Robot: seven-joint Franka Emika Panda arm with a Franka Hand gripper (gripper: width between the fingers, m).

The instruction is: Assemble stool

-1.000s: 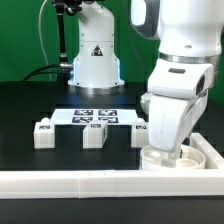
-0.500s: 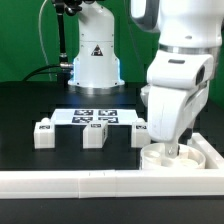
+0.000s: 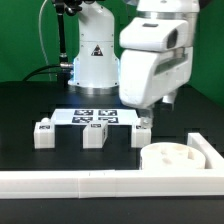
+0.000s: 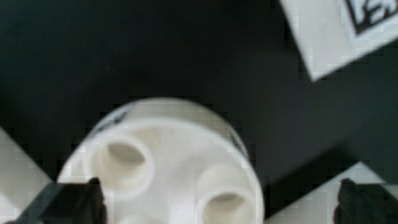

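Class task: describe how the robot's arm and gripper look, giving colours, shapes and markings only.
The arm is glossy white, with bulky rounded housings and a silver band at the joint. Its base bears a black triangle mark. The gripper has dark fingers.

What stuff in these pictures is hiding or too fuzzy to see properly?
- Exterior view: the arm covers the marker board's end on the exterior view's right.
- Exterior view: the gripper overlaps the third leg, hiding part of its top.
- Exterior view: the middle leg's tag is too small to read.
- Wrist view: the seat is blurred and cut off by the picture's edge.
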